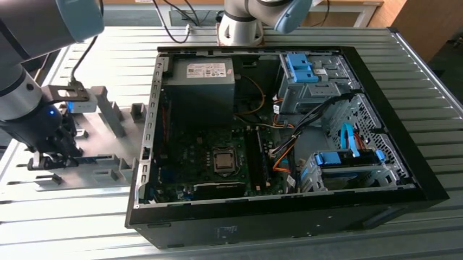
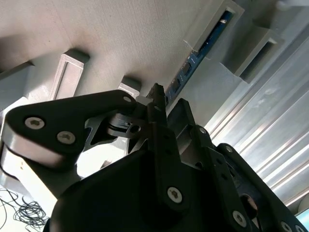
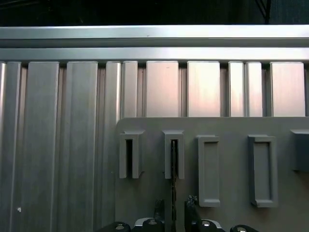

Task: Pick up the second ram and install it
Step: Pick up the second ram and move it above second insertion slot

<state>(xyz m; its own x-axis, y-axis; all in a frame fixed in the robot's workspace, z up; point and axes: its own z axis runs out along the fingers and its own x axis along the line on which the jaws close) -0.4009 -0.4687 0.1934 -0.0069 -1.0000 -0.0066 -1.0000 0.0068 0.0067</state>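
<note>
Closest to the lens, in the second wrist view, is the black gripper [image 2: 169, 99], and its two fingers [image 2: 155, 104] point toward a grey holder plate [image 2: 125, 38]. Between the fingers runs the second ram [image 2: 208, 39], a thin blue-green stick that stands on its edge in the slotted blocks of the plate. In the first wrist view the same stick [image 3: 173, 191] is seen edge-on, as a thin dark line. It sits in a slotted block [image 3: 181, 154], and the fingertips [image 3: 189, 208] stand on both sides of it. A small gap shows between each fingertip and the stick, so the jaws are spread and clamp nothing. The ram is not lifted; it rests in its holder.

In the exterior view the arm [image 1: 29, 103] reaches down at the exterior view's left, and the gripper [image 1: 52, 160] is low over the holder plate, which lies on a ribbed metal table [image 1: 72, 227]. Just beside the plate, toward the exterior view's right, lies a computer case [image 1: 426, 179] with its side open. Inside it are the main board [image 1: 188, 157], a grey power supply [image 1: 199, 81], blue drive clips [image 1: 300, 67] and orange and black cables [image 1: 285, 149].
</note>
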